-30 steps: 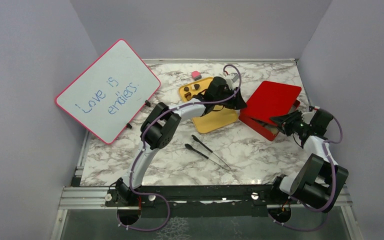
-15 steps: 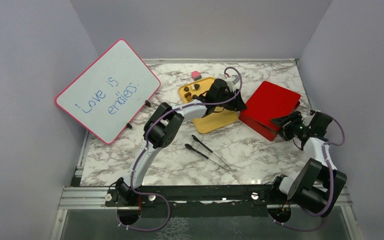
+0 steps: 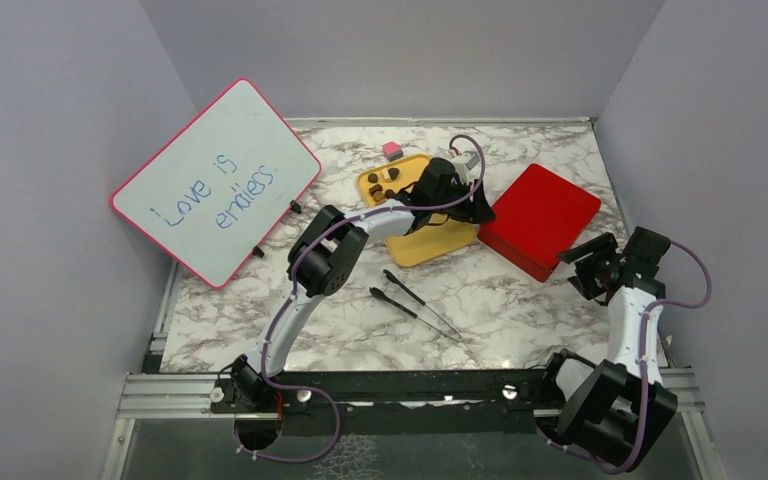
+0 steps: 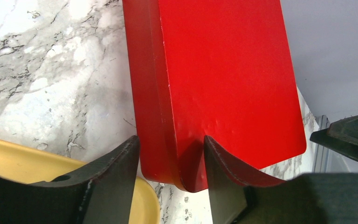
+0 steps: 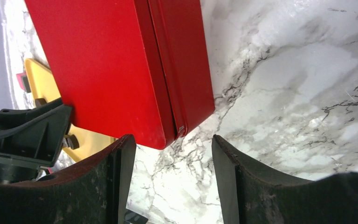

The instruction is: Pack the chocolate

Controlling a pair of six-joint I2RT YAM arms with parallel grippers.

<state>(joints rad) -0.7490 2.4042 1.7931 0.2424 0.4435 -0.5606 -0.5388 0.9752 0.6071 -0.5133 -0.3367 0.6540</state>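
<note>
Marble table [image 3: 520, 310]: chocolate [image 3: 388, 180] lies on tray [image 3: 430, 245] behind left gripper [image 4: 170, 144], jaws open at box [image 3: 545, 215] corner; right gripper [image 5: 170, 140] wide, empty; pieces likely light, slippery, so pinch sides gently.

A robotics lab cell: plain lilac walls [image 3: 50, 330] box in a marble-print table [image 3: 520, 300] with an aluminium rail [image 3: 160, 395].

The left arm [image 3: 378, 220] is covering the tray [image 3: 432, 246] beside the red box [image 3: 542, 214]. The chocolate [image 3: 388, 179] is showing too small to count.
</note>
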